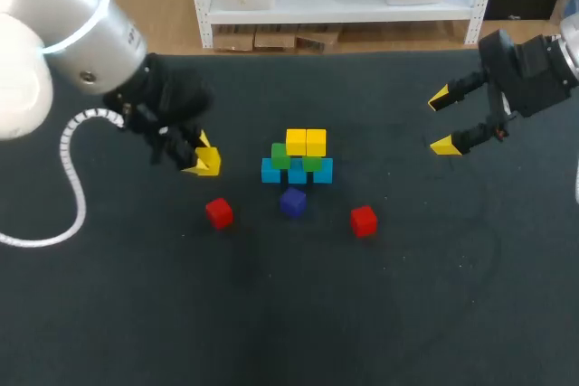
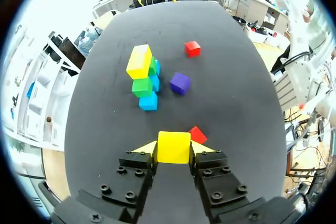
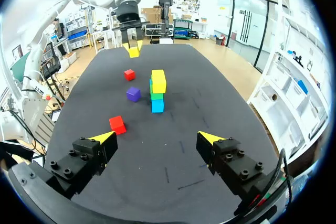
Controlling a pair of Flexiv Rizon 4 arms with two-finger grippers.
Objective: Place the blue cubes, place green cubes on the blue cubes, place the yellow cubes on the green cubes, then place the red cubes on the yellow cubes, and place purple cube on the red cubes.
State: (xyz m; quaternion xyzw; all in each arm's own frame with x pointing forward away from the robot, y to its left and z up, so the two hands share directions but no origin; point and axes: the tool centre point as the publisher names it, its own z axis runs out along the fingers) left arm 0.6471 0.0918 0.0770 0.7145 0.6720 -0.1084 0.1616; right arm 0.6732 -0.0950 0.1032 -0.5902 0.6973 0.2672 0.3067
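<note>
The left gripper (image 2: pixel 174 149) is clamped on a yellow cube (image 2: pixel 174 147), with one yellow-tipped finger pressed flat against each side. The left wrist view shows that grip plainly. From overhead the same cube only peeks out past the dark wrist, off to the left of the stack (image 1: pixel 297 158) and apart from it. It doesn't touch the table (image 1: pixel 434 296). The right gripper (image 1: pixel 442 120) hangs well off to the right, fingers spread wide with nothing between them.

Only the overhead camera gives the stack's full layout. Three blue cubes (image 1: pixel 322 172) sit side by side in a row, two green cubes (image 1: pixel 280 155) rest on them, and two yellow cubes (image 1: pixel 306 142) sit together on the green. Both wrist cameras look at it end-on, so there it reads as a single column of blue, green and yellow.

Counting everything gives three yellow including the held one, three blue, two green, two red and one purple. The purple cube (image 1: pixel 292 202) lies just in front of the blue row. One red cube (image 1: pixel 218 213) lies out to its left and the other red cube (image 1: pixel 364 221) to its right, both loose on the table. In the left wrist view the nearer red one is half hidden behind the held cube.
</note>
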